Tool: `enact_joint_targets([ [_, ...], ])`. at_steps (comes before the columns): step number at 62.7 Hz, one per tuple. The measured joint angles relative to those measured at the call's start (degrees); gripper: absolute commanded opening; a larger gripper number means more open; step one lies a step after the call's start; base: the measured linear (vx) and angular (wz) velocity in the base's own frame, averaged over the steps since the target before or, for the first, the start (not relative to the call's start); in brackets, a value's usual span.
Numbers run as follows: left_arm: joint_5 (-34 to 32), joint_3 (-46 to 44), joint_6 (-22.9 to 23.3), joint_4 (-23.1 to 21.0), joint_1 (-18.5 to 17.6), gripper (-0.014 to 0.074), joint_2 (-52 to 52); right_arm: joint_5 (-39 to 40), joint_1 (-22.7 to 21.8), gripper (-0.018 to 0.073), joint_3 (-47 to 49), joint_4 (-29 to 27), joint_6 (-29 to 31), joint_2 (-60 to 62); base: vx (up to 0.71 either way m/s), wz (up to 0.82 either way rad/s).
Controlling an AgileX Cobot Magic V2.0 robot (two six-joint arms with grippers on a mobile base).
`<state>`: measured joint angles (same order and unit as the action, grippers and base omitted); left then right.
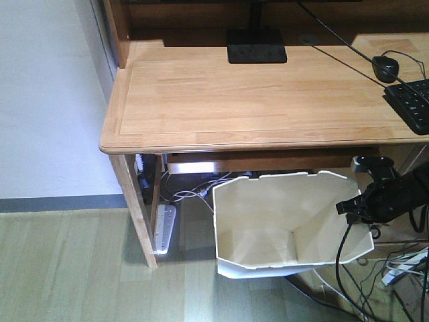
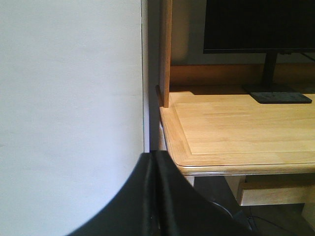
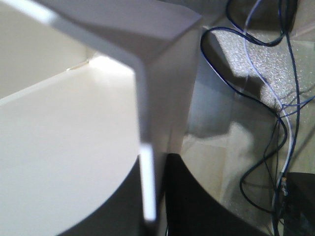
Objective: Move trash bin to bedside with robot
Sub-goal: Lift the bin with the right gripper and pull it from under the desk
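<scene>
Here the right gripper [image 1: 351, 206] pinches the trash bin [image 1: 268, 218] rim, one finger inside, one outside. The left gripper [image 2: 153, 164] is closed and holds nothing.

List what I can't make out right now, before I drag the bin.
- Bed: in no view.
- Bin, right corner, front view: hidden behind the right claw and cables.
- Bin wall, right wrist view: blurred, too close to the lens.
- Left claw, left wrist view: mostly cut off by the bottom edge.
- Keyboard, front view: cut off by the right edge.
</scene>
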<state>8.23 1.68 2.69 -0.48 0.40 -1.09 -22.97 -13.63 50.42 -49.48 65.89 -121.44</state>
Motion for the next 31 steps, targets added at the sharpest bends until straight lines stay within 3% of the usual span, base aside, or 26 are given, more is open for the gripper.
enact_joint_targets([
  [16, 0.0, 0.0, 0.0, 0.0, 0.0, -0.0006, 0.0, -1.2, 1.4, -0.0006, -7.7, -0.5, 0.6, 12.7, 0.0, 0.0],
  [31, 0.0, 0.0, 0.0, 0.0, 0.0, -0.0006, 0.0, -2.1, 1.4, -0.0006, -10.6, 0.2, 0.6, 15.8, 0.0, 0.0],
])
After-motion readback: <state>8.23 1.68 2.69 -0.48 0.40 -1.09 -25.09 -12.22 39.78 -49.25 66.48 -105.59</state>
